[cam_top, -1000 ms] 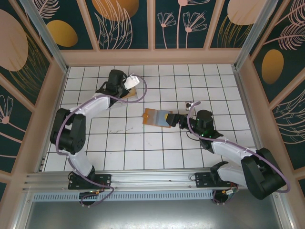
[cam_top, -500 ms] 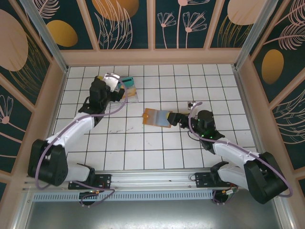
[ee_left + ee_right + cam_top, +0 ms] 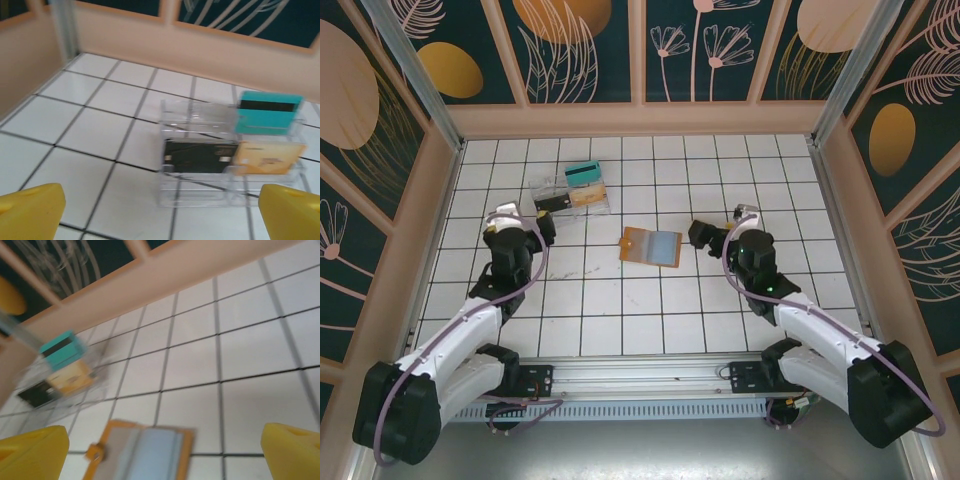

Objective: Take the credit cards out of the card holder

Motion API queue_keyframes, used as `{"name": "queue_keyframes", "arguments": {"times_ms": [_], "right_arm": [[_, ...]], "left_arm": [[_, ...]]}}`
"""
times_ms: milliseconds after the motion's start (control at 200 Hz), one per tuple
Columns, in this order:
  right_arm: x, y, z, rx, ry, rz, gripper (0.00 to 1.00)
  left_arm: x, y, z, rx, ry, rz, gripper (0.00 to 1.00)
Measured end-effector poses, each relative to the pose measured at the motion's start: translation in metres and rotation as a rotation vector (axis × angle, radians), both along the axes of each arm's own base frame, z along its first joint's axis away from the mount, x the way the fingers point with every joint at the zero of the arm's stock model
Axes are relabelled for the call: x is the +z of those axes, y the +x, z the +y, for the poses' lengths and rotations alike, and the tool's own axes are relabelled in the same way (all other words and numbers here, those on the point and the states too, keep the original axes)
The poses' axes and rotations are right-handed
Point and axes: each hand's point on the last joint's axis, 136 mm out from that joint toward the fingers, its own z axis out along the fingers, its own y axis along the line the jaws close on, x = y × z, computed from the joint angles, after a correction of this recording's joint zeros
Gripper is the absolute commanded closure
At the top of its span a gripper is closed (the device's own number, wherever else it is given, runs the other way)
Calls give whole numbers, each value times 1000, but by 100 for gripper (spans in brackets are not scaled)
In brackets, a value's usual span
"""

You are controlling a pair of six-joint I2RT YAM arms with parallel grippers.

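The card holder (image 3: 651, 246) lies open and flat mid-table, orange-brown with a pale blue-grey inner face (image 3: 145, 452). Three credit cards rest in a clear plastic tray (image 3: 575, 190): a teal card (image 3: 267, 112), a black card (image 3: 200, 156) and a tan card (image 3: 270, 157). My left gripper (image 3: 538, 224) is open and empty, a tile to the near left of the tray (image 3: 200, 190). My right gripper (image 3: 700, 235) is open and empty, just right of the card holder and apart from it. Its yellow fingertips (image 3: 32, 450) frame the holder from above.
The tiled floor is walled by pale wooden rails (image 3: 640, 120) at the back and both sides. Bare tiles lie between the tray and the card holder and along the near edge by the arm bases (image 3: 640, 375).
My left gripper opened at the tray, leaving a card there, then pulled back toward the near left. My right gripper backed off to the right from the card holder.
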Motion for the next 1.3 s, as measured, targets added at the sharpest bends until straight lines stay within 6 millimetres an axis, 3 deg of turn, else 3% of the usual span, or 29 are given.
{"name": "queue_keyframes", "arguments": {"times_ms": [210,365,520,626,726,911,1101,1296], "right_arm": [[22,10,-49,-219,-155,-108,1],[8,7,-88,-343,-250,-135,1],[0,13,-139,-515,-300,-114,1],[-12,16,-159,-579,-322,-108,1],[-35,21,-167,-586,-369,-67,1],[-63,39,-161,-501,-436,-48,1],[-65,47,-177,-473,-398,-95,1],[-83,50,-164,-368,-375,-91,1]], "left_arm": [[-4,-11,30,156,49,-45,1],[-3,-8,46,233,86,-67,1],[-30,-2,84,357,114,-6,1],[-53,0,98,398,132,46,1],[-62,7,97,380,146,54,1],[-56,18,100,336,117,-48,1],[-45,28,92,261,101,-109,1],[-40,34,74,143,109,-160,1]]}}
